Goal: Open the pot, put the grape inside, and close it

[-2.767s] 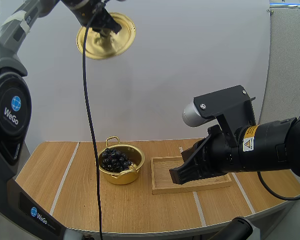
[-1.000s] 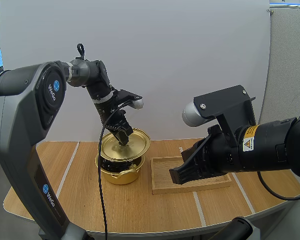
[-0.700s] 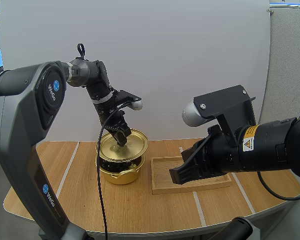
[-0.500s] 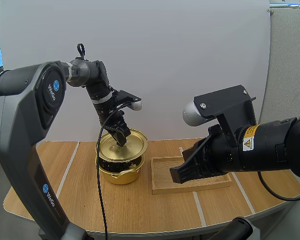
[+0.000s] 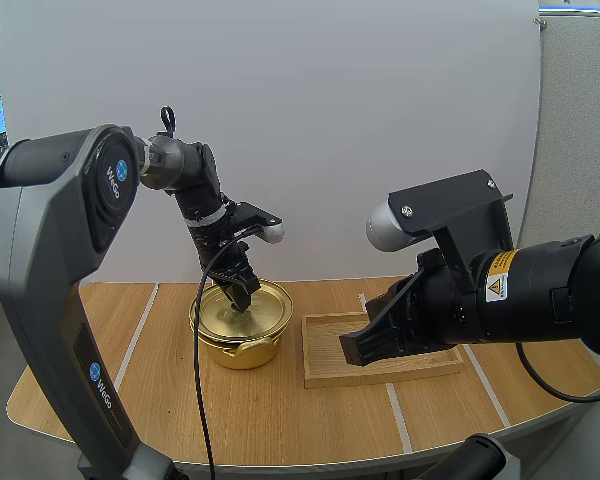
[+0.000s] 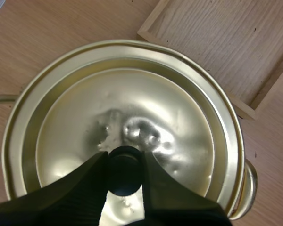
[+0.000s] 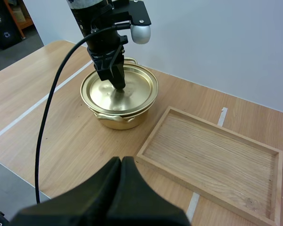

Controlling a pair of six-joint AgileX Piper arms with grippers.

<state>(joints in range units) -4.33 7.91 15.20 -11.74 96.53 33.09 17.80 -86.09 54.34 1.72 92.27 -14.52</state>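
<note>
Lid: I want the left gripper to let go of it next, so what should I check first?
1. Lid seated flat on the pot: not yet.
2. Left gripper pinching the knob: ok.
3. Grapes inside: cannot tell, the lid hides them.
4. Right gripper apart from the pot: ok, shut, near the wooden tray.
5. Pot upright on the table: ok.
</note>
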